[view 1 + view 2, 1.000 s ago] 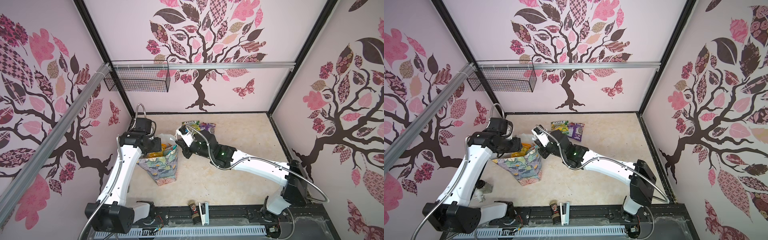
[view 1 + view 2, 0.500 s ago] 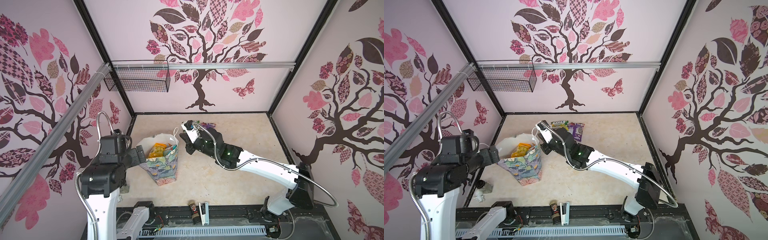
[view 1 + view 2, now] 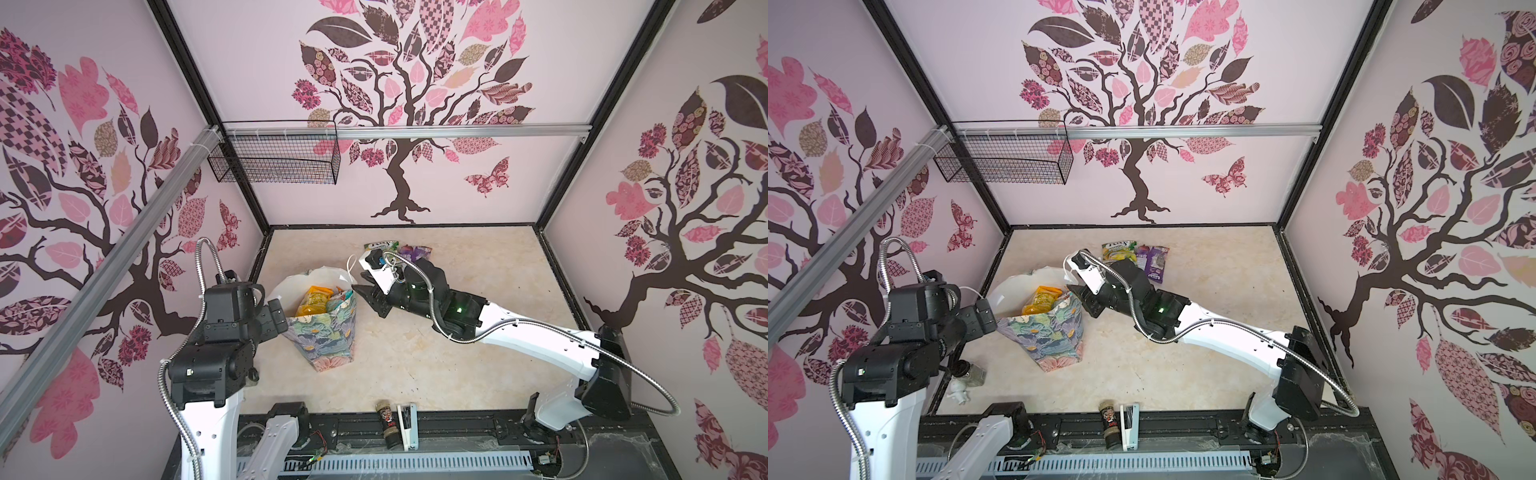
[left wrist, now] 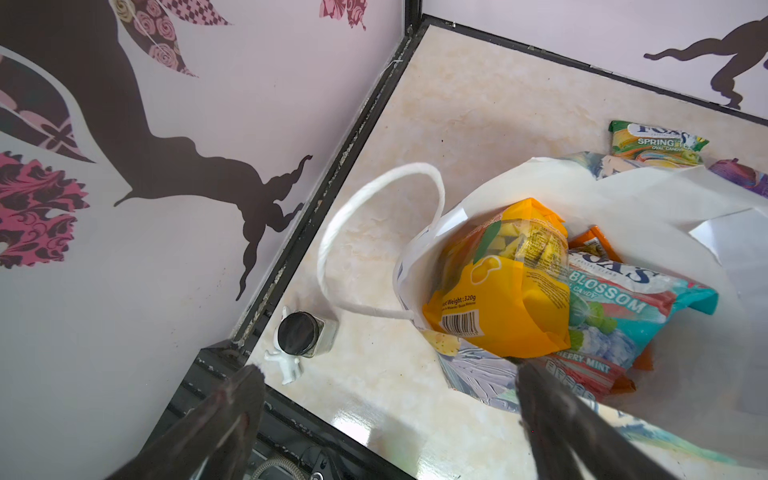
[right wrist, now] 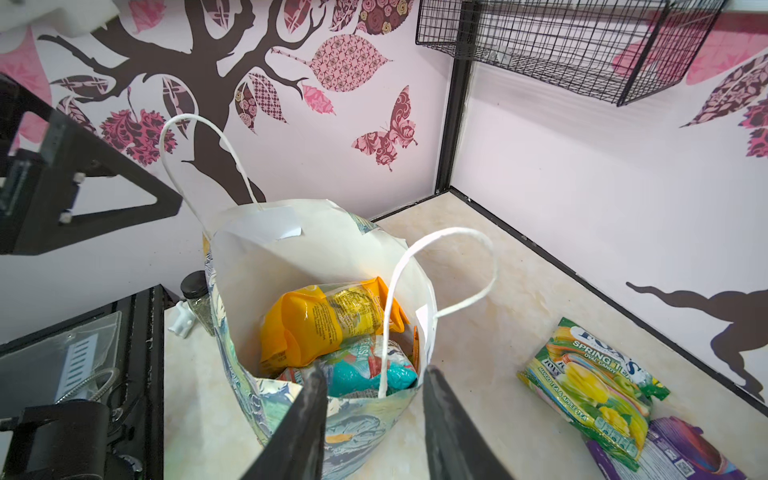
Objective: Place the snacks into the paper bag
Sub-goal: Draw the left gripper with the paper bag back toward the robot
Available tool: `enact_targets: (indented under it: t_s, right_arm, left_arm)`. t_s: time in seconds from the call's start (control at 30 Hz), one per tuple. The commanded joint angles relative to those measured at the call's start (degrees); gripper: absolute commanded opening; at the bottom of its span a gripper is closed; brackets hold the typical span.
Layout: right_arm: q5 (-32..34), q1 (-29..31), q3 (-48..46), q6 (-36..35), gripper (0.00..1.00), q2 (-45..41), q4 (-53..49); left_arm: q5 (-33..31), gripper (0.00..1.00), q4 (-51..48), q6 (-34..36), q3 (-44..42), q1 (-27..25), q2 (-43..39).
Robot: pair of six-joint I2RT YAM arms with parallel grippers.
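Observation:
The floral paper bag (image 3: 330, 336) (image 3: 1054, 340) stands upright at the table's left with its mouth open. Inside lie a yellow packet (image 4: 507, 291) (image 5: 320, 324) and a teal packet (image 4: 623, 307) (image 5: 365, 370). A green-yellow packet (image 3: 380, 245) (image 5: 594, 386) and a purple one (image 3: 1154, 262) (image 5: 673, 453) lie on the table behind the bag. My left gripper (image 3: 279, 319) (image 4: 388, 370) is open and empty just left of the bag. My right gripper (image 3: 369, 301) (image 5: 372, 370) hangs at the bag's right rim, jaws apart, holding nothing.
A small dark spice jar (image 3: 384, 419) and a white stapler (image 3: 406, 424) lie at the front edge. Another jar (image 4: 305, 336) and a white figurine (image 4: 286, 365) sit by the left wall. A black wire basket (image 3: 274, 160) hangs on the back rail.
My left arm has pulled back from over the bag to its left side, with its jaws spread wider. My right gripper's jaws, shut before, now stand apart beside the bag's rim.

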Motion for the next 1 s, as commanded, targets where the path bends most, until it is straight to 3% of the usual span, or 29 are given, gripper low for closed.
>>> enact_targets:
  t_s: [0.0, 0.27, 0.33, 0.47, 0.63, 0.83, 0.97]
  right_arm:
    - [-0.3, 0.3, 4.5, -0.7, 0.41, 3.4, -0.5]
    - [1.3, 0.3, 8.0, -2.1, 0.38, 8.1, -2.2]
    - [1.4, 0.3, 8.2, -2.1, 0.29, 8.3, -1.9]
    - [1.0, 0.2, 8.3, -1.9, 0.01, 8.1, -1.6]
    - [2.9, -0.4, 5.0, -1.9, 0.0, 5.4, 0.8]
    - [1.5, -0.6, 2.1, -0.9, 0.0, 2.5, 2.6]
    - [1.9, -0.6, 0.3, -0.8, 0.0, 0.9, 3.2]
  left_arm:
    - [0.5, 0.98, 7.1, 0.0, -2.9, 0.5, -1.6]
    - [6.7, 0.98, 12.9, -0.7, -5.6, 1.1, 0.6]
    - [8.6, 0.98, 14.3, -0.4, -6.9, 2.7, 0.8]
    - [18.1, 0.97, 17.4, 0.8, -9.2, 11.4, 0.0]
    - [27.3, 0.9, 17.9, 3.5, -10.1, 21.4, -0.1]
    - [32.9, 0.8, 20.7, 3.2, -12.3, 22.2, 0.7]
    - [35.4, 0.66, 22.8, 2.3, -13.3, 22.2, -0.4]
